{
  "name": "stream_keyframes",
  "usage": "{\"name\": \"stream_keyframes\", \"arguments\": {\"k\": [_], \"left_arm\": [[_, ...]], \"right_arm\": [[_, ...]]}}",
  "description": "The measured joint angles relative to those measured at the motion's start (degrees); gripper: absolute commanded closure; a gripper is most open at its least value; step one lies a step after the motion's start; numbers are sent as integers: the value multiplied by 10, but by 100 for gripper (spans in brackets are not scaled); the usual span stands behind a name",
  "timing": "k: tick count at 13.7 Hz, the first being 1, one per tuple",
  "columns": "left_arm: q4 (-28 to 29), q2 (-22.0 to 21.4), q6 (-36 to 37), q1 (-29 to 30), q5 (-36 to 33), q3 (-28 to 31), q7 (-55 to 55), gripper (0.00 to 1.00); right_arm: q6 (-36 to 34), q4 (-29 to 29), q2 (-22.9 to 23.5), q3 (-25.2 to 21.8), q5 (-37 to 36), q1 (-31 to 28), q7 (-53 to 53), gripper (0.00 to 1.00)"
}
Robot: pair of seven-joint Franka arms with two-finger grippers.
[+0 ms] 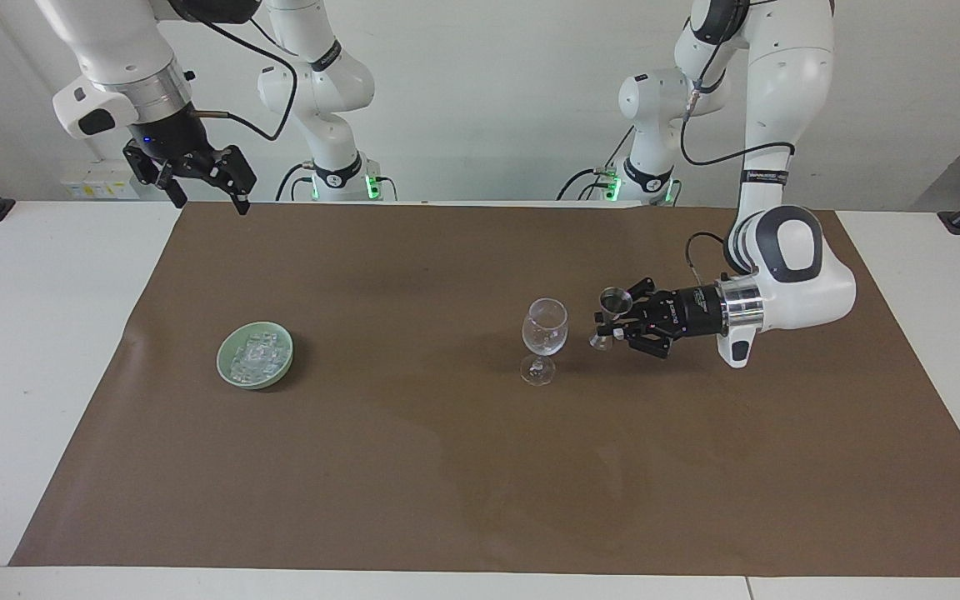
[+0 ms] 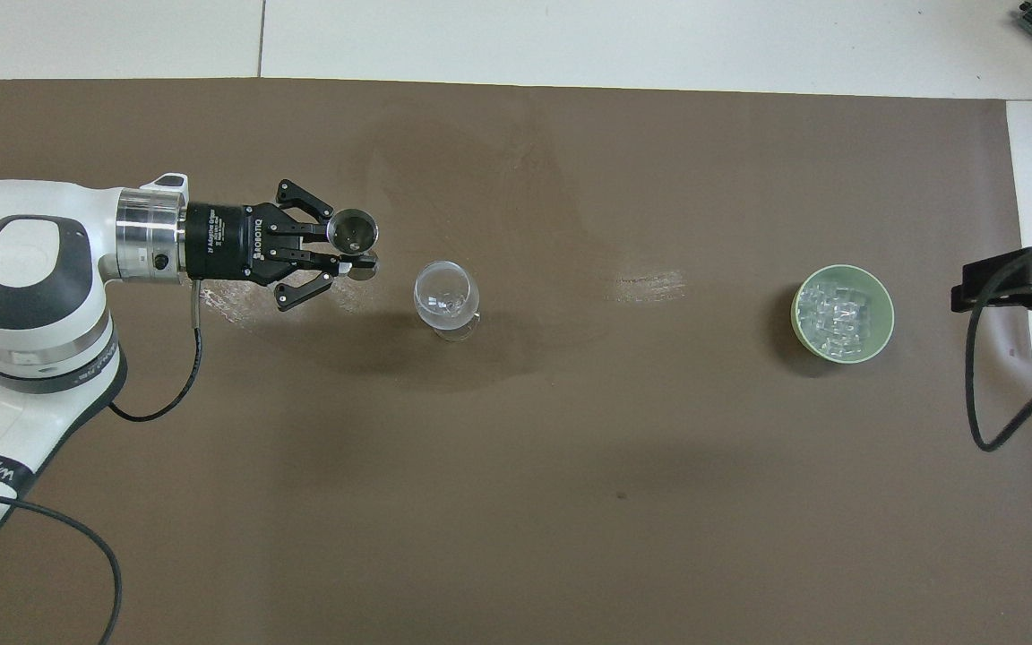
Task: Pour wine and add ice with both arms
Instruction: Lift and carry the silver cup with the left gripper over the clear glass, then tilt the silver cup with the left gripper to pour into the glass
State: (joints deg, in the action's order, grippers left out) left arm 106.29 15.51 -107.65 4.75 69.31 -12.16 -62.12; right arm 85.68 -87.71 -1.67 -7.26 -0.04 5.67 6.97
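On the brown paper sheet (image 1: 480, 467) covering the bench (image 1: 38, 350), I see the wine glass (image 1: 544, 337) standing upright near the middle, toward the left arm's end. My left hand (image 1: 613, 327) is held level well above the sheet, right beside the glass but apart from it, its fingers pressed together on the waist of a small metal jigger (image 1: 607, 318). The jigger is roughly upright, its open cup facing up, as the overhead view shows (image 2: 354, 230).

The ice (image 1: 257, 355) lies heaped in a pale green bowl (image 1: 227, 372) toward the right arm's end of the bench, well apart from the glass and about as far from the robots as it is. In the overhead view the cubes (image 2: 838, 313) fill the bowl (image 2: 881, 339).

My right hand (image 1: 201, 187) waits high in the air over the edge of the sheet at the right arm's end, fingers spread, carrying nothing.
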Motion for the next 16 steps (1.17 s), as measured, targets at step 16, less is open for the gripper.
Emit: {"name": "stream_keyframes", "arguments": {"k": [16], "left_arm": [[9,-49,-124,-59,-177,-1,-47,100]], "right_arm": [[0,0,0,0,0,0,0,0]]}}
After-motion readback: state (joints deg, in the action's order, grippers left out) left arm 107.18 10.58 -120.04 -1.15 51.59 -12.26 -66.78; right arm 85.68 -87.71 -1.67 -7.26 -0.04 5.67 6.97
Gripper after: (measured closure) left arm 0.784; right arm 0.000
